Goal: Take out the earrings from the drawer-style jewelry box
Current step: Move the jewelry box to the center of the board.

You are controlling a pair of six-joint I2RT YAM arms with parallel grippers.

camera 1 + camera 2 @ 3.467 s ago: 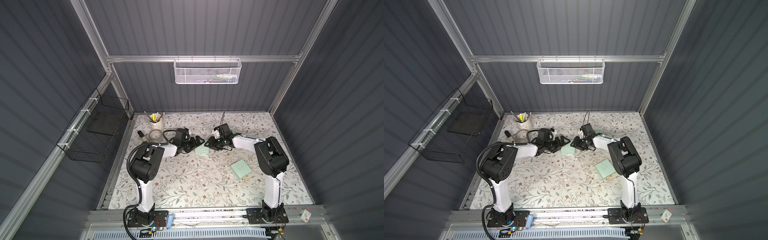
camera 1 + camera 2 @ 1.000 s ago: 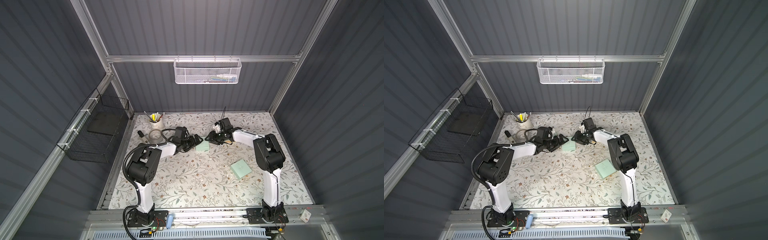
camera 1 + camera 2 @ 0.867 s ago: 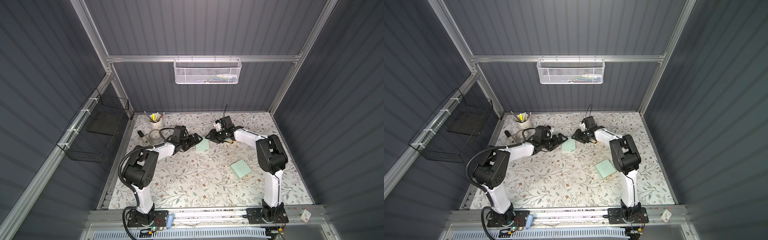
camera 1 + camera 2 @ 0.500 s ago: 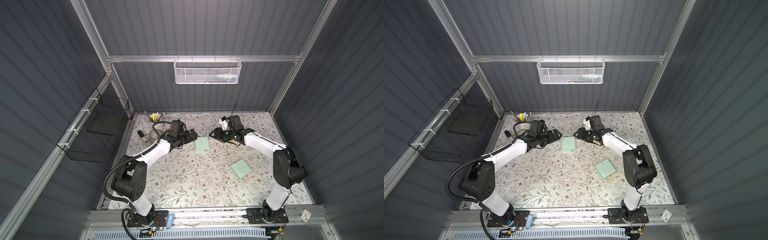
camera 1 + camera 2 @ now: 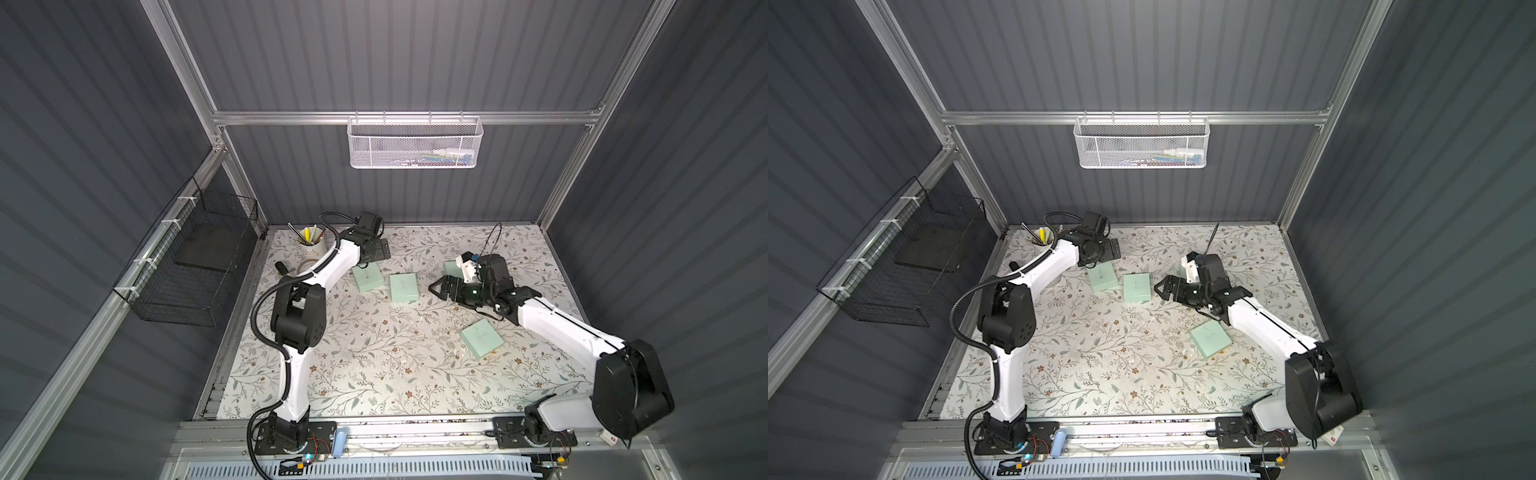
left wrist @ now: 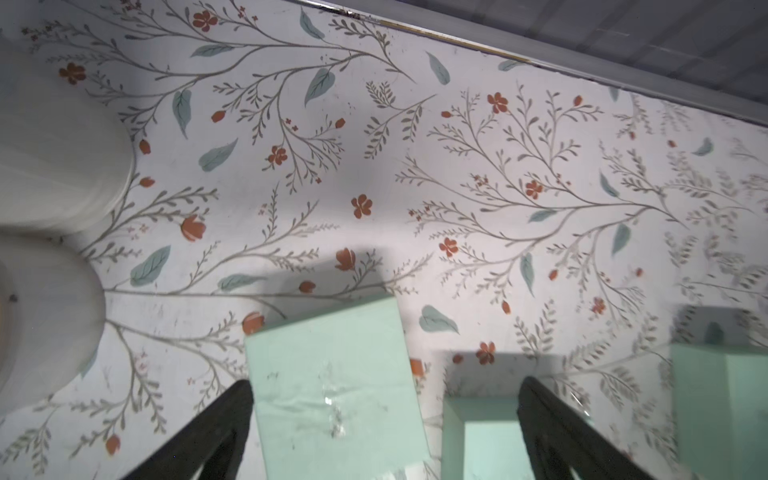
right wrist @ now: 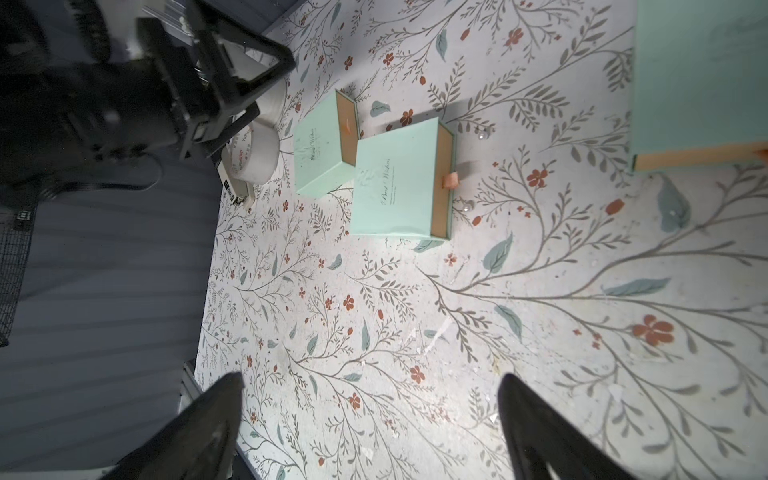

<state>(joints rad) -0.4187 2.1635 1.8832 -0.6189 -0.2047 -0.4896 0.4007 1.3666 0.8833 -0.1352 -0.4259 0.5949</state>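
A flat counter [image 5: 374,365], covered in a matt floral print of grey sprigs and rust flowers, filled the bottom of a booth with dark ribbed walls [image 5: 415,62] and an aluminium frame [image 5: 407,117]. A white mesh basket [image 5: 415,143] hung on the back wall and a black wire basket [image 5: 187,270] on the side wall. A cup [image 5: 311,249] of pens and a tape roll [image 7: 253,158] stood in the far corner. Four flat mint cardboard boxes [image 5: 403,288] lay scattered, two close together. The earrings [image 7: 466,204], two tiny pale studs, lay on the counter just beside the tan drawer end of one box. The left end effector [image 6: 384,382] and the right end effector [image 7: 370,377] were both spread wide, holding nothing.
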